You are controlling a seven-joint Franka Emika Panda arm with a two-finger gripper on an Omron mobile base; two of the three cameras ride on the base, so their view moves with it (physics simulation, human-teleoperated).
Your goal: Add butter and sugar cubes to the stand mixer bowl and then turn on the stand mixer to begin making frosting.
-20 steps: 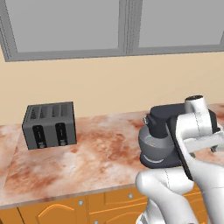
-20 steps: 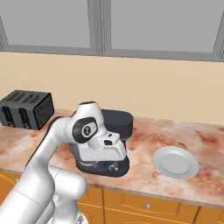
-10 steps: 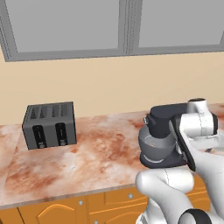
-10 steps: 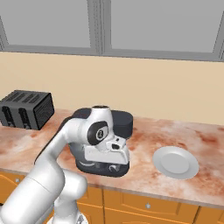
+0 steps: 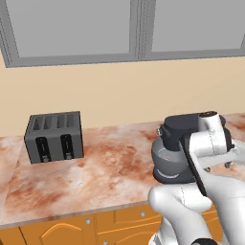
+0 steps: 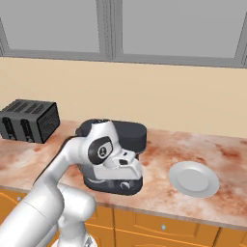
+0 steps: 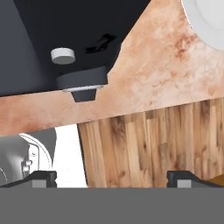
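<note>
The robot's hand (image 7: 112, 177), fingers spread wide and empty, hovers beside the stand mixer (image 6: 126, 137) near the table's (image 5: 110, 167) front edge. Butter and sugar cubes cannot be made out; the switch-on apparently remains.

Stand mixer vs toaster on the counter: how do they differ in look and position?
The stand mixer is near-black with a bulky rounded head over a grey bowl; the toaster is a lighter dark grey, boxy, with slots on top. The stand mixer sits toward the counter's front edge beside the white plate; the toaster stands further back and off to the left, nearer the wall. Both stand upright on the marbled counter.
</note>
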